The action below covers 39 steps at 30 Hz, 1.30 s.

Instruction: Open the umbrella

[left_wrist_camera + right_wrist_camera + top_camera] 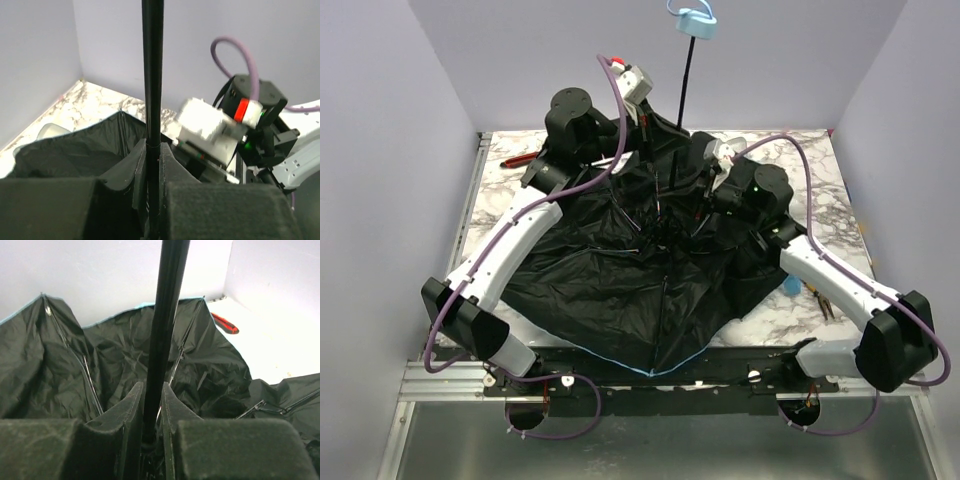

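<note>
Top external view has the umbrella lying inverted on the marble table, its black underside turned up like a shallow bowl (a sky-blue edge shows along the near rim); inside that bowl lie thin metal ribs and the wrists of both arms; the black shaft rises from the middle to a small blue handle. The left gripper pinches the shaft, a finger tight on each side; the right gripper flanks the same shaft closely, though whether it presses cannot be told; a red-handled tool lies at the table's far left, just beside the umbrella.
</note>
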{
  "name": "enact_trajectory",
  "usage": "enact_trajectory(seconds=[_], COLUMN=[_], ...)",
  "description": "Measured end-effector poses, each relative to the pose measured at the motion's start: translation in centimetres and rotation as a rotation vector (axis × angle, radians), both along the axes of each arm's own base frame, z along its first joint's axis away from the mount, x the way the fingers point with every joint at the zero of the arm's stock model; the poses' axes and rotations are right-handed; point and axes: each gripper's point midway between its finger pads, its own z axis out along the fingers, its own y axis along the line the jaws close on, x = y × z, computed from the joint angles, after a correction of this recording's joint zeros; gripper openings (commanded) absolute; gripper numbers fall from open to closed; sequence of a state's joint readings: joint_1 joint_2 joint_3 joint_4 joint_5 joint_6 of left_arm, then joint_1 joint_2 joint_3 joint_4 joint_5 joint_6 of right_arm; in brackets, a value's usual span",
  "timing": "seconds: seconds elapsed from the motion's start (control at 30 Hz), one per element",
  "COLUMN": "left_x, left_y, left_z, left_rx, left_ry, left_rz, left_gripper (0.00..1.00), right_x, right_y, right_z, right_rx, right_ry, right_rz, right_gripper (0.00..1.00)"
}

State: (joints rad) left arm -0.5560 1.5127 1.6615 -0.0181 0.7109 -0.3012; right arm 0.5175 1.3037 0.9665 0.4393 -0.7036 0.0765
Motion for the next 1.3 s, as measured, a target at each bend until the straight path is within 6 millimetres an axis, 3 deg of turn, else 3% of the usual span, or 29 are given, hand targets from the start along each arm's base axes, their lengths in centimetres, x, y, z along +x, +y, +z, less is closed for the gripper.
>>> enact_trajectory(seconds=[0.07,0.1,0.2,0.3,0.5,0.7,1.03,1.3], left_x=[0.5,0.5,0.5,0.6,0.9,1.3,1.9,2.6], left_y=[0.3,0.5,0.9,1.0,1.3,1.6,2.1,2.2], left_z=[0.7,1.3,1.9,1.9,2.0,2.3,1.3,-0.6], left_rx=[-0.011,-0.019,-0.02,-0.018,-0.011,-0.009,0.027,0.062], left_ry=[-0.003,-0.011,-0.016,-0.019,-0.025,-0.017,-0.033,-0.034], left_rz=[0.011,0.014,0.018,0.019,0.024,0.027,0.041,0.05], left_gripper=[0.0,0.0,0.0,0.0,0.0,0.0,0.0,0.0], right_x=[0.1,0.2,0.7,0.7,1.0,1.5,3.3,4.3], right_y=[0.2,0.3,0.6,0.7,0.8,1.2,2.3,2.6], right_z=[-0.9,-1.7,-2.5,-2.6,-2.9,-3.7,-6.1,-8.2], right_rx=[-0.016,-0.03,-0.035,-0.034,-0.042,-0.074,-0.129,-0.185], right_ry=[0.0,0.011,0.009,0.004,-0.013,-0.077,-0.123,-0.154], right_rz=[0.008,0.014,0.016,0.022,0.024,0.031,0.06,0.065], right_gripper=[0.32,0.32,0.15,0.11,0.22,0.25,0.25,0.25])
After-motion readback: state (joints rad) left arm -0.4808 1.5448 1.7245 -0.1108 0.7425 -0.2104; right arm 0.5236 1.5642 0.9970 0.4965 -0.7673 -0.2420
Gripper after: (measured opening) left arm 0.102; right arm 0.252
